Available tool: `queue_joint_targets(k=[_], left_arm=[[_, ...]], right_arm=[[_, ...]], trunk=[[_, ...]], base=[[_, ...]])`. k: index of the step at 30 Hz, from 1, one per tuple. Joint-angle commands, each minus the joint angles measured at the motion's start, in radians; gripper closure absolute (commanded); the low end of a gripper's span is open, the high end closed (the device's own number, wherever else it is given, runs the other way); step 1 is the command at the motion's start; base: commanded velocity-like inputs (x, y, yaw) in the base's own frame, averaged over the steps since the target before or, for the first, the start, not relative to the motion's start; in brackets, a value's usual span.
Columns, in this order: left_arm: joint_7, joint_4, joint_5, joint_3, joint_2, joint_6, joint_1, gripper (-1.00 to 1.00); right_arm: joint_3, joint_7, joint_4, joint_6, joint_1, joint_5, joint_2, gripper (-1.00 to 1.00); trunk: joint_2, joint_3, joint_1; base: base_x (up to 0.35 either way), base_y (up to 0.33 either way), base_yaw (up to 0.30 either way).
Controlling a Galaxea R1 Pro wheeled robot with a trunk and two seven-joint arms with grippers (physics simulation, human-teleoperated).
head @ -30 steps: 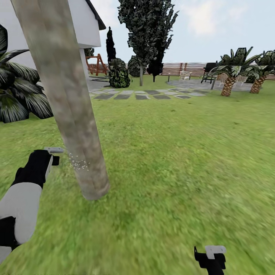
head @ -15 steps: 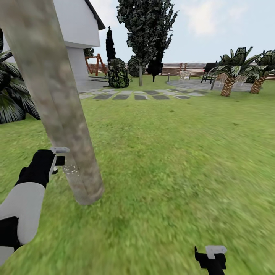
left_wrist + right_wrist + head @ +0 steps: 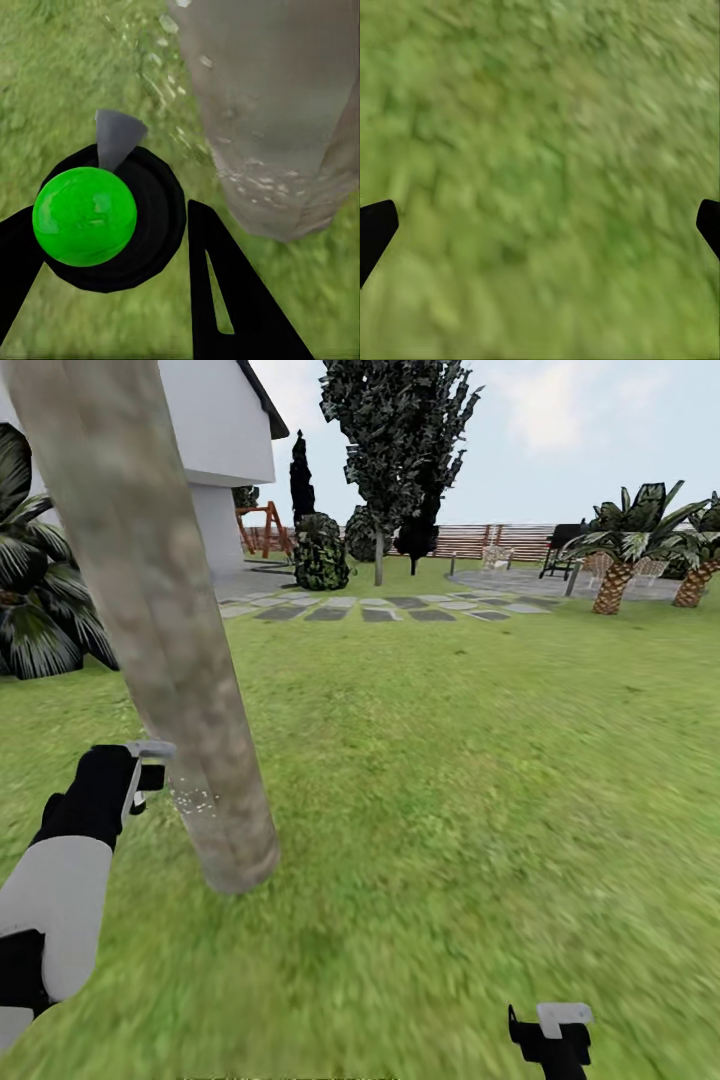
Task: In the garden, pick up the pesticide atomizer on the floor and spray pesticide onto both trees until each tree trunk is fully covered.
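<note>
One tree's thick pale mottled tree trunk [image 3: 170, 640] rises from the garden lawn [image 3: 450, 780] at the left; the other tree is out of view. My left gripper [image 3: 135, 775] is shut on the pesticide atomizer [image 3: 84, 216], a black bottle with a green round top and a grey nozzle [image 3: 150, 748]. The nozzle points at the trunk from a short gap away. White spray droplets [image 3: 195, 800] speckle the lower trunk [image 3: 277, 112]. My right gripper [image 3: 550, 1040] hangs low over the grass, open and holding nothing, its fingertips [image 3: 375, 229] wide apart.
A white house [image 3: 215, 440] stands behind the trunk, with a broad striped-leaf plant [image 3: 40, 600] to its left. Stepping stones [image 3: 370, 610], dark bushy trees [image 3: 395, 450], palms [image 3: 625, 540] and the slat fence [image 3: 490, 540] lie far ahead. Open grass spreads to the right.
The whole picture has drifted slightly, so the camera moved. My left gripper stays beside the trunk with the atomizer, and droplets still sit on the lower bark. The right gripper is unchanged.
</note>
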Motion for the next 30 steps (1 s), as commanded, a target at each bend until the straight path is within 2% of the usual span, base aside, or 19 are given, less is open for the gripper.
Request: queue_joint_targets(k=[1,7,18,24,30], left_arm=[[-0.004,-0.003,-0.006,0.001,0.000,0.006,0.001,1.00],[-0.006,-0.004,-0.004,-0.072,-0.008,0.012,0.005,1.00],[-0.006,-0.004,-0.002,-0.075,-0.004,0.015,-0.007,1.00],[-0.005,-0.004,-0.003,-0.076,-0.013,0.017,-0.004,1.00],[-0.004,-0.003,-0.003,-0.070,-0.002,0.016,0.005,1.00]], right_arm=[[-0.007,-0.004,0.001,-0.003,-0.001,0.011,0.000,-1.00],[-0.007,-0.004,0.001,-0.003,-0.001,0.011,0.000,-1.00],[-0.007,-0.004,0.002,-0.003,-0.001,0.011,-0.003,-1.00],[-0.007,-0.004,0.002,-0.003,-0.001,0.011,-0.003,-1.00],[-0.007,-0.004,0.002,-0.003,-0.001,0.011,-0.003,-1.00]], trunk=[[0.000,-0.001,0.000],[0.000,-0.001,0.000],[0.000,-0.001,0.000],[0.000,-0.001,0.000],[0.000,-0.001,0.000]], base=[[-0.181,-0.035,0.053],[-0.286,-0.131,0.007],[-0.230,-0.203,0.000],[0.197,-0.179,0.000],[0.282,-0.140,0.000]])
